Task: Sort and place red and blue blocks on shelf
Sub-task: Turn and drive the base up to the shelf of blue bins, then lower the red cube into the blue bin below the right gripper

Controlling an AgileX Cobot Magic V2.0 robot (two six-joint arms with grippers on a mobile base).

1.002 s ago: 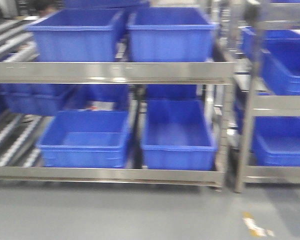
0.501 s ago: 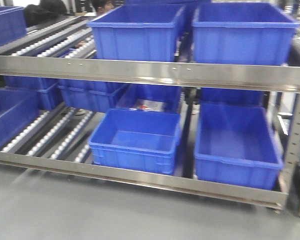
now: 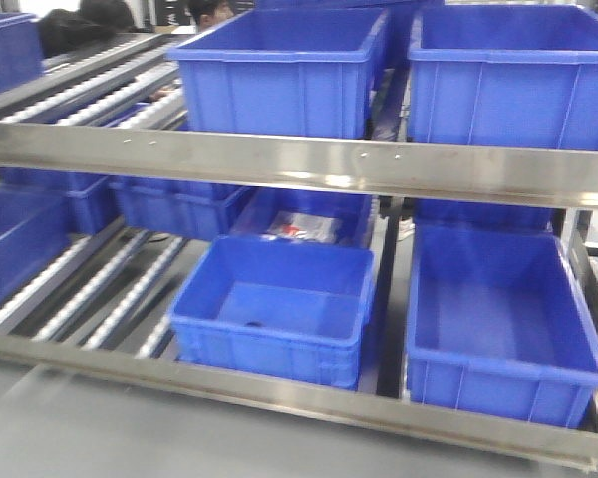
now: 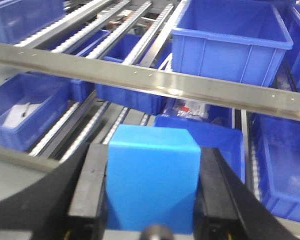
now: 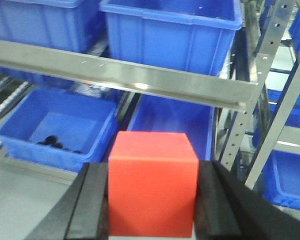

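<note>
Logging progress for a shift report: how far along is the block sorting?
Done: pickup, since the blue block sits clamped in the left gripper and the red block in the right gripper. In hand: both face the shelf. Left: placing each on it.

Two blocks: one blue block, low centre of the left wrist view, and one red block, low centre of the right wrist view. One shelf in the front view, with two tiers showing. Six front-row tubs: upper left tub, upper centre tub, upper right tub, lower left tub, lower centre tub, lower right tub. More tubs stand behind; their number is unclear.
</note>
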